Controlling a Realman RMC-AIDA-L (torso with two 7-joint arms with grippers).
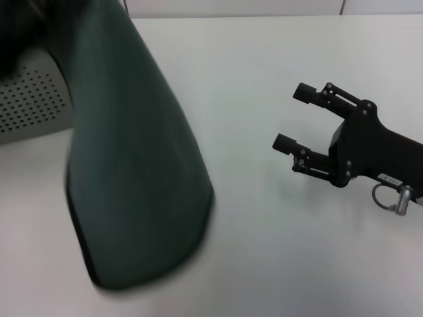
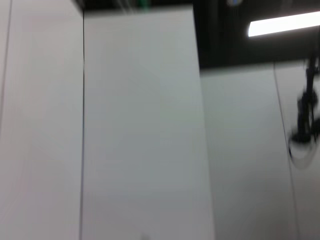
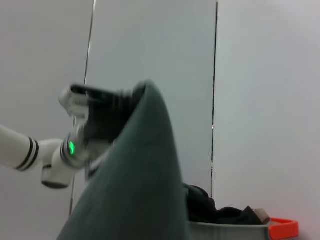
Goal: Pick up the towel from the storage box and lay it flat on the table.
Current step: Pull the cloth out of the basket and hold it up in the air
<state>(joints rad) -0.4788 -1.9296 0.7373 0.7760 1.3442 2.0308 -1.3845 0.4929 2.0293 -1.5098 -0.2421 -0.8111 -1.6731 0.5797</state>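
Towel hangs in a long dark grey-green drape, its rounded lower edge blurred just above the table's near left part. Right gripper hovers toward the right edge, fingers spread, grasping nothing. Left gripper pinches the towel's top. Storage box sits at the far left corner.

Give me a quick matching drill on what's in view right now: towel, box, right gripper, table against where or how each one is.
Things:
1. towel
2. box
3. right gripper
4. table

States:
A. open, holding nothing, over the table's right side
B. hanging, dark side showing
C. perforated grey wall, at far left
D. plain white, under everything

Pairs: 1-B, 2-C, 3-A, 4-D
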